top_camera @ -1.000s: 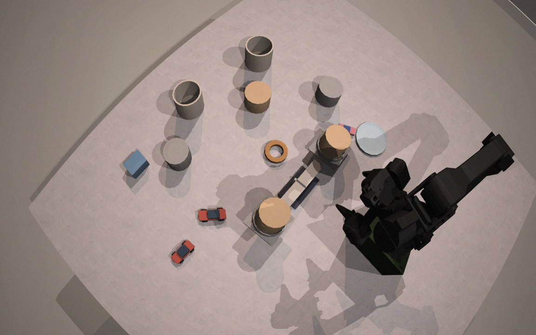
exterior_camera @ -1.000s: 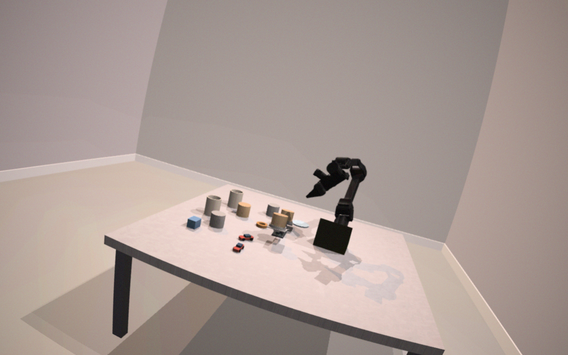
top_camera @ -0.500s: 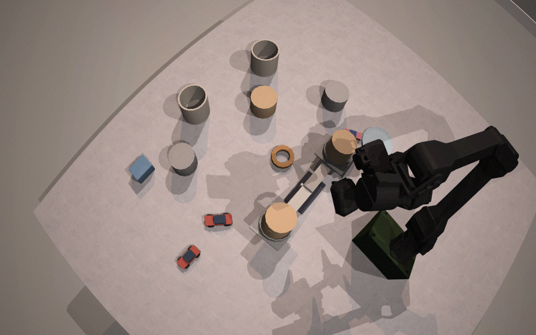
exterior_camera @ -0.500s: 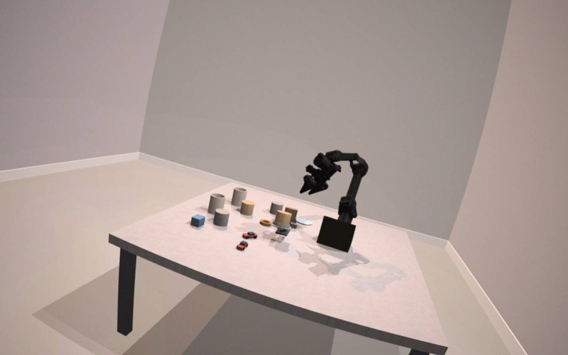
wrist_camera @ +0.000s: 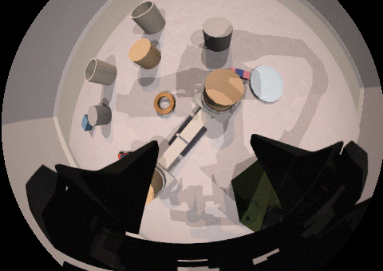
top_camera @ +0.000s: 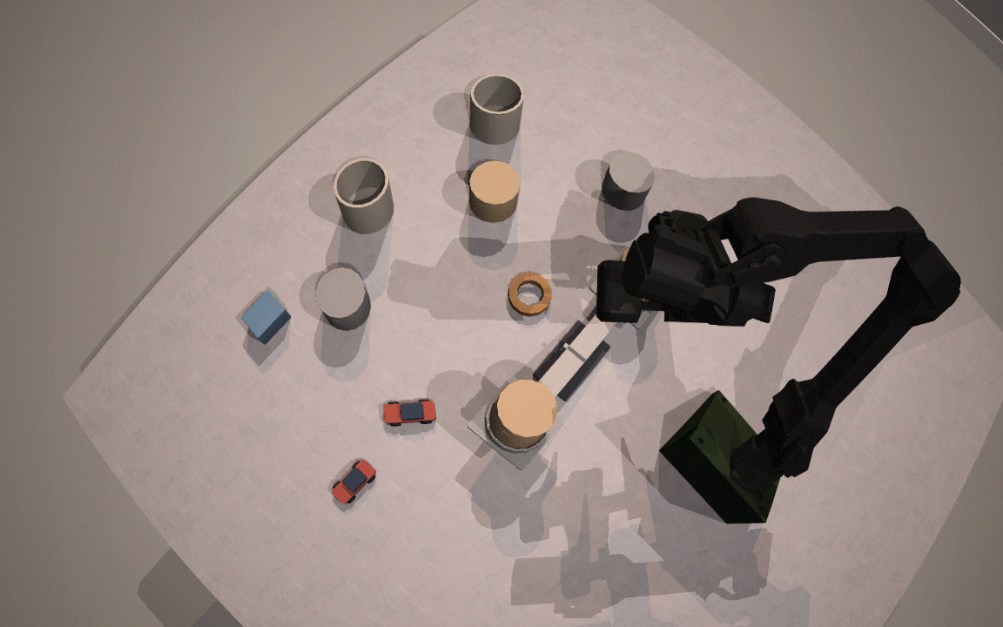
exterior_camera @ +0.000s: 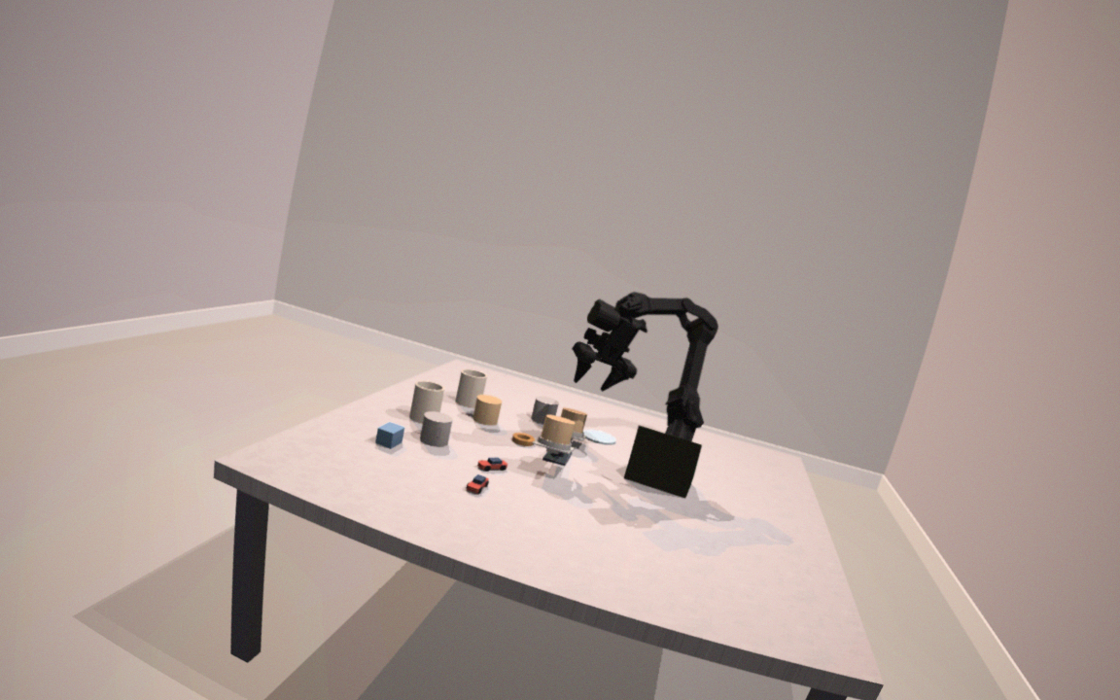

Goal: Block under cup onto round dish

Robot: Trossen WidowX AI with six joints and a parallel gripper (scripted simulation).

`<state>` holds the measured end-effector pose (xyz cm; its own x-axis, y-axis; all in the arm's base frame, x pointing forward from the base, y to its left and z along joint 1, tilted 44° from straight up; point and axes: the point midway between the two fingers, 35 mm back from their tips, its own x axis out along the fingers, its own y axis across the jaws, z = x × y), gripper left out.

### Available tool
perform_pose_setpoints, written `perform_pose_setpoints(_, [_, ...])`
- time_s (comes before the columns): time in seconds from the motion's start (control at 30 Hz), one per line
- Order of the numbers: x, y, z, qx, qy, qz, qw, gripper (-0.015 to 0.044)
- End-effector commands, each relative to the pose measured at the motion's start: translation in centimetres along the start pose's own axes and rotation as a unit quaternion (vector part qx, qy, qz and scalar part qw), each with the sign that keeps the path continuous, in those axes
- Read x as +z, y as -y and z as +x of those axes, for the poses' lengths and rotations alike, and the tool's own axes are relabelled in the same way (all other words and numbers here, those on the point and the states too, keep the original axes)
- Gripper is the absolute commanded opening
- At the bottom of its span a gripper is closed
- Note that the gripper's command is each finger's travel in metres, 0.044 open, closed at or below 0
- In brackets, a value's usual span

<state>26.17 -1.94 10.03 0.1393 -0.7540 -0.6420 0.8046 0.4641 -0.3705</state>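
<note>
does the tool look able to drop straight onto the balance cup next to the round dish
Probably yes: the open, empty tool hangs above that cup with nothing between them. The round dish and a small red-blue piece sit close beside it, leaving little margin.

Two identical tan cylindrical cups stood upside down on the end pads of a small dark-railed balance point(top_camera: 579, 354): the near cup point(top_camera: 521, 414) and the far cup point(wrist_camera: 223, 89). A pale blue round dish point(wrist_camera: 266, 84) lay flat just beside the far cup, a small red-and-blue block point(wrist_camera: 242, 73) showing between them.
</note>
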Motion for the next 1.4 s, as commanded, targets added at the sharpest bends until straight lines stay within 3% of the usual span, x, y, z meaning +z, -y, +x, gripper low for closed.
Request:
perform_pose_setpoints(0.0, [1.1, 0.1, 1.0, -0.017, -0.019, 0.051, 0.998, 0.044])
perform_pose_setpoints(0.67, [6.0, 3.3, 7.6, -0.135, -0.094, 0.334, 0.928, 0.044])
perform_pose_setpoints(1.37, [5.4, 3.8, 10.3, -0.139, -0.096, 0.343, 0.924, 0.044])
